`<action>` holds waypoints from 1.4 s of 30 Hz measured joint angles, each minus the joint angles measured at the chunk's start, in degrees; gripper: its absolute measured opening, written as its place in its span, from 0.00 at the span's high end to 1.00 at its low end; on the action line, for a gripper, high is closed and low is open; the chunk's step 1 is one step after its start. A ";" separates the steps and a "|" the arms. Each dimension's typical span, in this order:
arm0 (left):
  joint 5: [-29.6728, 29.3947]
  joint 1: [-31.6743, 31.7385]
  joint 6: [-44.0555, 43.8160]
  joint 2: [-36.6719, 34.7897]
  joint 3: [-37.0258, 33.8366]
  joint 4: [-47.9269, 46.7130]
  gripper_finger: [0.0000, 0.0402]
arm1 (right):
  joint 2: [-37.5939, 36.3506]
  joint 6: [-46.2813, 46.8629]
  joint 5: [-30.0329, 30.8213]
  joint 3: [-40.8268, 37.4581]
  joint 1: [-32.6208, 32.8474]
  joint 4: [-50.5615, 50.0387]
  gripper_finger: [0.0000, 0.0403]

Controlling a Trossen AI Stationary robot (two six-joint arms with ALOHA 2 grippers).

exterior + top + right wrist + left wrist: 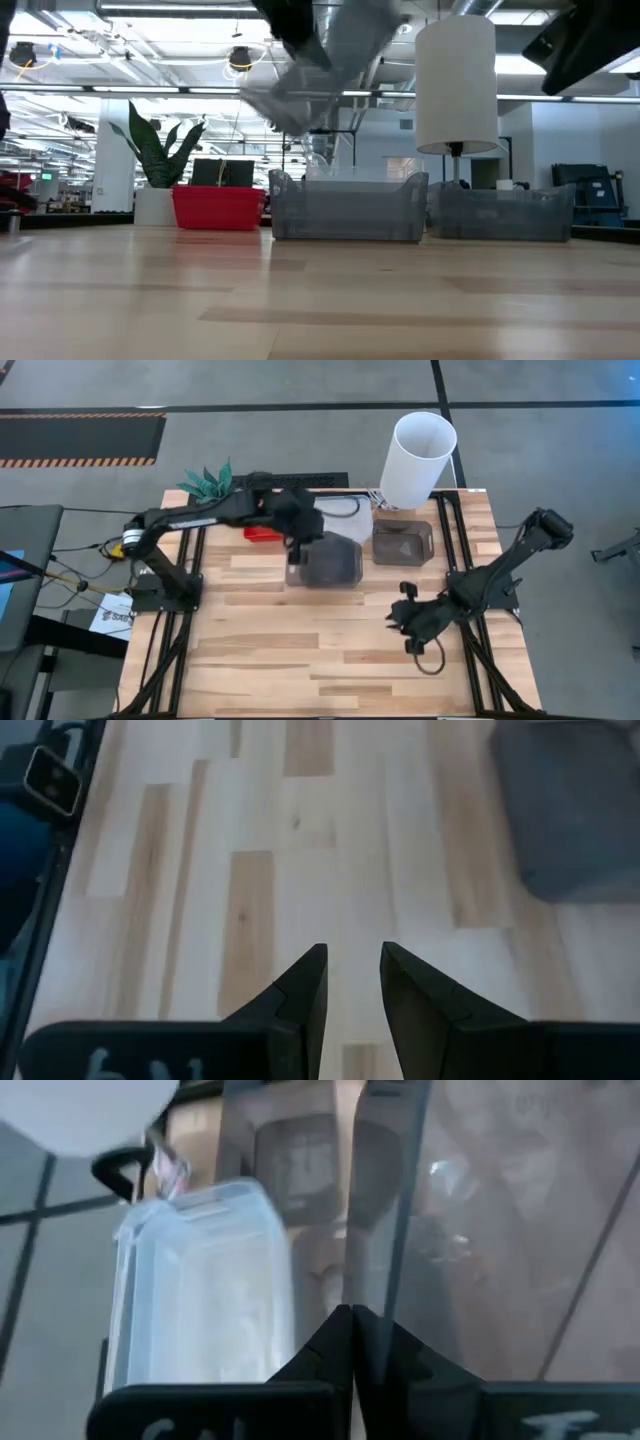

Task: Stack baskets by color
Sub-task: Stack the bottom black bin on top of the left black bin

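In the high view, the left gripper [297,550] sits just above centre of the frame, its fingers pinched tight on the wall of a grey basket [330,560], held tilted in the air over the table [300,650]. The low view confirms this: the held basket shows at top centre, slanted and clear of the wood, above a second grey basket [347,207] standing on the table at mid-frame. A third grey basket [403,542] rests right of centre in the high view, near the base of the white cylinder [415,460] at upper right. Grey baskets counted: three, one lifted and two standing, apart from each other. Red baskets: one red mass [260,534] is visible left of the held basket, mostly covered by the left arm; how many are nested there cannot be told. Clear baskets: one clear outline [340,515] lies behind the held basket, between the arm and the cylinder; its count likewise cannot be told. One potted plant [208,482] stands at the upper left corner of the table. The right gripper [408,622] waits low at lower right, fingers parted with a narrow gap and nothing between them, over bare wood.
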 joint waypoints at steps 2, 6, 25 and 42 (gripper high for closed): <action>2.43 2.49 1.74 2.24 -0.07 0.38 1.00 | -2.76 -0.74 0.00 -1.55 -1.33 -0.10 0.71; 5.26 4.75 5.41 7.40 2.62 -0.37 1.00 | -6.71 -2.35 -0.07 -3.33 -4.05 -0.23 0.71; 4.60 6.66 2.15 39.18 41.56 -35.55 1.00 | -8.60 -6.36 -0.44 -3.37 -7.54 -2.94 0.71; 3.00 5.87 -0.25 41.49 40.61 -38.00 0.94 | -8.58 -6.39 -0.44 -3.35 -6.63 -3.72 0.71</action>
